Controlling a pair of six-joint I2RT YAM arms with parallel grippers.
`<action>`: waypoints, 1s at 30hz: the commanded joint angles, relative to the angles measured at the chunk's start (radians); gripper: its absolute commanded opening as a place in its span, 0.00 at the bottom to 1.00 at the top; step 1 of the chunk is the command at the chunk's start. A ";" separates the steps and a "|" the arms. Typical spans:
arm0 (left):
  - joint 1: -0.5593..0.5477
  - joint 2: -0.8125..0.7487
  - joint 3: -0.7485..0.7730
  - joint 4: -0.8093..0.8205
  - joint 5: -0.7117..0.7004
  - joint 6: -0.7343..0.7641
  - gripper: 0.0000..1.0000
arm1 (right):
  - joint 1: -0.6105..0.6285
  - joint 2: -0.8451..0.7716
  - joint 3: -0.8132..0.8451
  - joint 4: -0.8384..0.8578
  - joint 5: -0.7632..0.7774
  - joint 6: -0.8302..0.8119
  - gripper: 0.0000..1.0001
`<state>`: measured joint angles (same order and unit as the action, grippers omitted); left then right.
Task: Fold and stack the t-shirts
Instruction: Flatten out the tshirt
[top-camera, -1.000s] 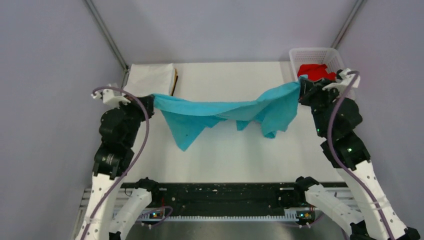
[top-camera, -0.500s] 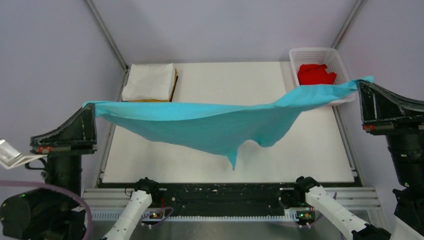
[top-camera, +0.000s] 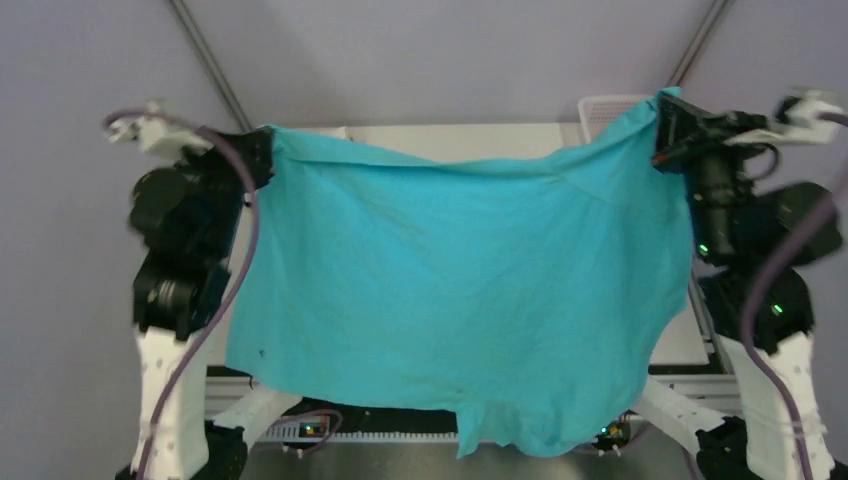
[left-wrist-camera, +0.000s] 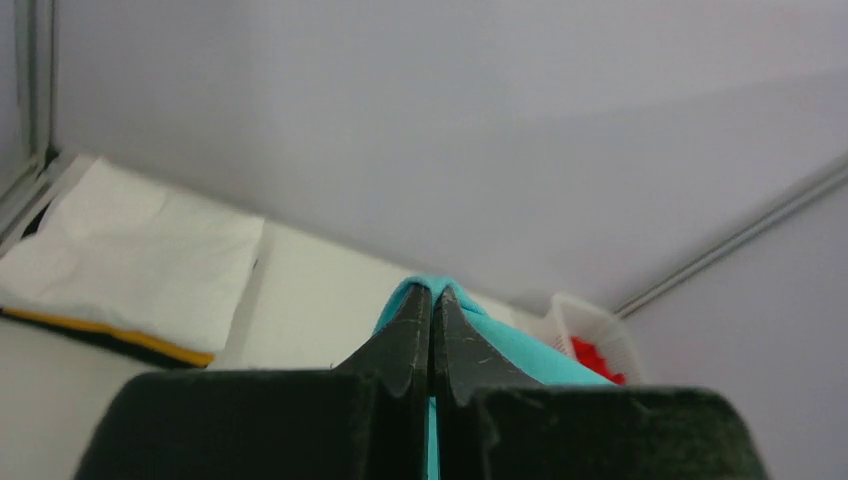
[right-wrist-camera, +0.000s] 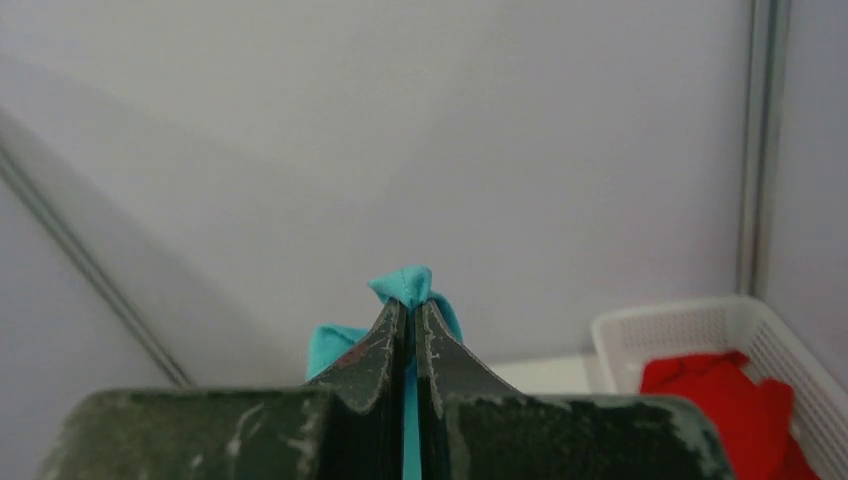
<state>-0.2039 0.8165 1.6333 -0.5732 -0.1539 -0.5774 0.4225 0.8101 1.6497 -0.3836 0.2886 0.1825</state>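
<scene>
Turquoise shirt (top-camera: 450, 300) hangs spread wide above counter (top-camera: 460, 138), top corners pinched in closed left claw (left-wrist-camera: 432, 296) and closed right claw (right-wrist-camera: 410, 306); red shirt (right-wrist-camera: 730, 392) in basket (right-wrist-camera: 680, 325).

I look into a booth closed in by plain walls (top-camera: 450, 50) of pale lilac-grey, matte and bare. The light on them is soft and even, with only faint shading toward the corners. A thin metal left strut (top-camera: 205, 60) and a matching right strut (top-camera: 695, 45) climb the back corners, and both lean outward in my overhead view. The table (top-camera: 460, 138) has a white top. I can see a strip of it along the far edge and a small patch at the right side. A black rail (top-camera: 390, 418) runs along its near edge, and in front of that lies a grey metal surface (top-camera: 380, 465).
</scene>
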 joint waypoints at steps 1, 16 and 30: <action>0.000 0.318 -0.099 -0.048 -0.107 -0.020 0.00 | -0.005 0.198 -0.202 0.171 0.333 -0.117 0.00; 0.057 1.229 0.155 -0.205 0.007 -0.081 0.93 | -0.149 0.975 -0.357 0.409 0.087 0.055 0.94; 0.036 0.938 -0.237 -0.031 0.215 -0.012 0.99 | -0.147 0.732 -0.646 0.279 -0.194 0.237 0.99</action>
<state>-0.1558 1.8385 1.5013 -0.6636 -0.0166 -0.6315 0.2718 1.6138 1.1027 -0.0494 0.2024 0.3393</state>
